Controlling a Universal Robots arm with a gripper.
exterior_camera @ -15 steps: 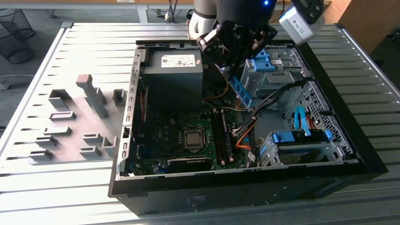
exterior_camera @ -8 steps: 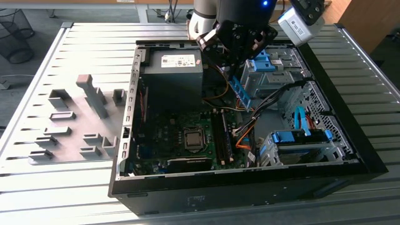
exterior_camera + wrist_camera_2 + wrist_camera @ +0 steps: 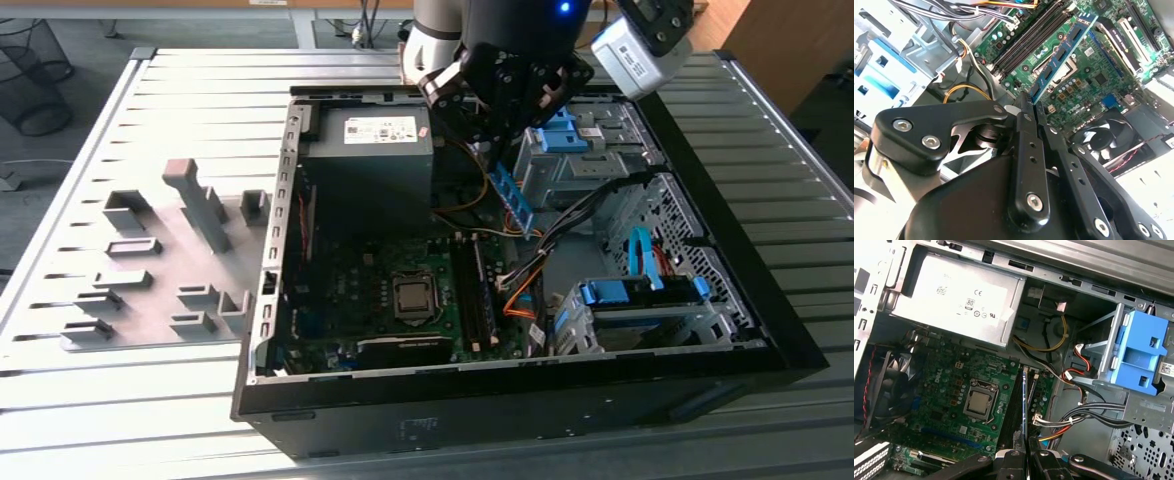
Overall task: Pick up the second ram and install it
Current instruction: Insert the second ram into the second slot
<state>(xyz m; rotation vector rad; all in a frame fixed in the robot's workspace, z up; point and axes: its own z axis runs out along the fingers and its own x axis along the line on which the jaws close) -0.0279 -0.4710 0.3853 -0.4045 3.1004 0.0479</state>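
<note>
I am holding the black two-fingered gripper [image 3: 497,150] above the open black computer case [image 3: 747,330], its fingers [image 3: 1026,125] clamped on the second ram [image 3: 511,196], a long thin blue circuit-board stick with a row of dark chips. In the exterior view the stick is hanging tilted below the gripper, over the gap between the power supply and the drive cage and clear of the black memory slots [image 3: 474,290] lying nearer. In both wrist views I am seeing the stick edge-on or slanting away from the fingertips [image 3: 1013,456] toward the board [image 3: 949,390]. Around it things are crowding in: the grey power supply box [image 3: 367,135] sitting to the exterior view's left, a bundle of orange, yellow and black cables [image 3: 521,280] running just to the right of the slots, and the light-blue plastic drive brackets [image 3: 627,292] in their metal cages further right. The processor in its socket [image 3: 979,405] is lying left of the slots, and a black fan [image 3: 1104,135] is sitting at the case wall.
</note>
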